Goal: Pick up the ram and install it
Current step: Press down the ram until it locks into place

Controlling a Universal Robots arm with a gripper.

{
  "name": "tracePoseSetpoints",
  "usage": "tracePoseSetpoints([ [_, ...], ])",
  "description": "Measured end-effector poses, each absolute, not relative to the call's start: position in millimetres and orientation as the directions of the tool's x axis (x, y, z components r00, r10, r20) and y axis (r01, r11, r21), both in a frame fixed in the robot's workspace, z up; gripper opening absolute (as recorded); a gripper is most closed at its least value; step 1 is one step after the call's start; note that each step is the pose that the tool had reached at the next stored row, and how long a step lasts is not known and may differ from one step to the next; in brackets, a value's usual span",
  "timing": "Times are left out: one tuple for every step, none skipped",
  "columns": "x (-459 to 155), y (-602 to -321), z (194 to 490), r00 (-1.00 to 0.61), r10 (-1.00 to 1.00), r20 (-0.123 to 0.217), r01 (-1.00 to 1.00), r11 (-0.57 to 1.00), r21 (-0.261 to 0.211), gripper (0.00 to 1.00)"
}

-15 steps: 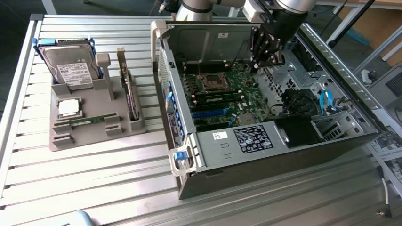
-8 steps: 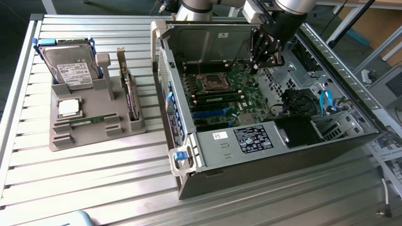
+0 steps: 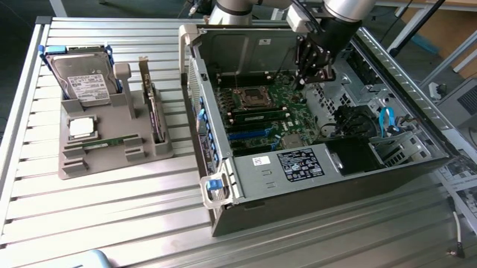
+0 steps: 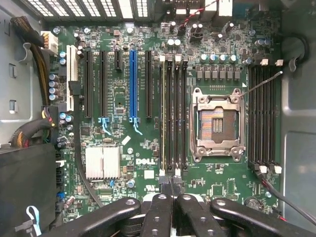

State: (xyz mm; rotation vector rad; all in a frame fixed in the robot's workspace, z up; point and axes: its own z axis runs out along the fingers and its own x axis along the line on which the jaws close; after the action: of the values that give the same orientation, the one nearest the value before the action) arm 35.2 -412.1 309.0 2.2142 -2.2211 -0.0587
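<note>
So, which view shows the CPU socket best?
The wrist view: it looks straight onto the CPU socket, so its metal frame and bare contact field show whole. The exterior view shows it at a slant from farther off, on the board inside the case, with its contacts hard to tell.

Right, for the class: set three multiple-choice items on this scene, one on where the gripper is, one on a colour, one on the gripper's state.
1. Where is the gripper? A over the hard drive; B above the motherboard inside the open case; C on the table.
2. The one coloured long slot among black ones is: A red; B orange; C blue.
3. The gripper is: A shut; B wide open; C gripping the hard drive.
Key: B, it hangs inside the case; C, the slot is blue; A, its fingertips meet.
</note>
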Motion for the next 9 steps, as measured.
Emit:
tracePoseSetpoints([
  [35.3,-412.1,308.1,-0.003,-1.000,-0.023,-1.000,0.003,0.030,0.11],
  [35.3,-412.1,307.5,-0.003,-1.000,-0.023,-1.000,0.003,0.030,0.11],
  [35.4,-412.1,306.8,-0.003,-1.000,-0.023,-1.000,0.003,0.030,0.11],
  [35.5,-412.1,306.1,-0.003,-1.000,-0.024,-1.000,0.003,0.030,0.11],
  [35.6,-412.1,305.6,-0.003,-1.000,-0.024,-1.000,0.003,0.030,0.11],
  [35.7,-412.1,304.9,-0.003,-1.000,-0.024,-1.000,0.003,0.030,0.11],
  [35.8,-412.1,304.3,-0.003,-1.000,-0.024,-1.000,0.003,0.030,0.11],
  [35.8,-412.1,303.6,-0.003,-1.000,-0.024,-1.000,0.003,0.030,0.11],
  [35.9,-412.1,302.9,-0.004,-1.000,-0.024,-1.000,0.003,0.030,0.11],
])
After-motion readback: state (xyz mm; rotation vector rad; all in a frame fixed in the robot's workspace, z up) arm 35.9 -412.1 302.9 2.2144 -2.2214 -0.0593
